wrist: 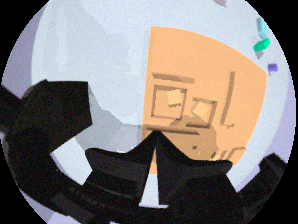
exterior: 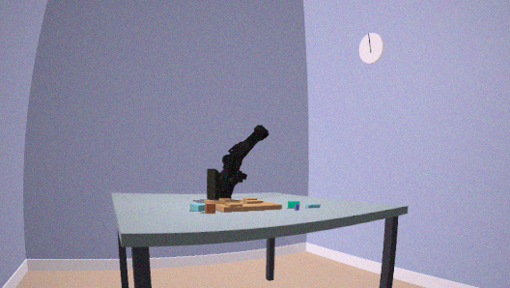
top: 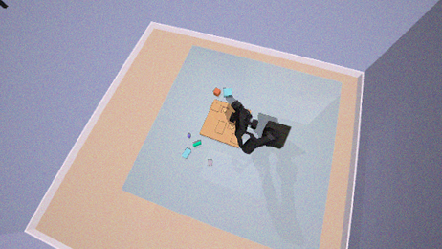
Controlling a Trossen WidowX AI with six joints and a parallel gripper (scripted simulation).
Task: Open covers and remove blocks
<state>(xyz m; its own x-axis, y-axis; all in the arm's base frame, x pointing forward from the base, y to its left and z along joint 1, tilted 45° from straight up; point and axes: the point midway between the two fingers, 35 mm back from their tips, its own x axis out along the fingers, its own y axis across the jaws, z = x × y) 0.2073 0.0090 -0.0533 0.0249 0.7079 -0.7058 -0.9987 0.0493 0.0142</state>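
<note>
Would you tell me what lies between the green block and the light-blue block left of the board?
Nothing: in the top view the green block and light-blue block are separated only by bare table.
</note>
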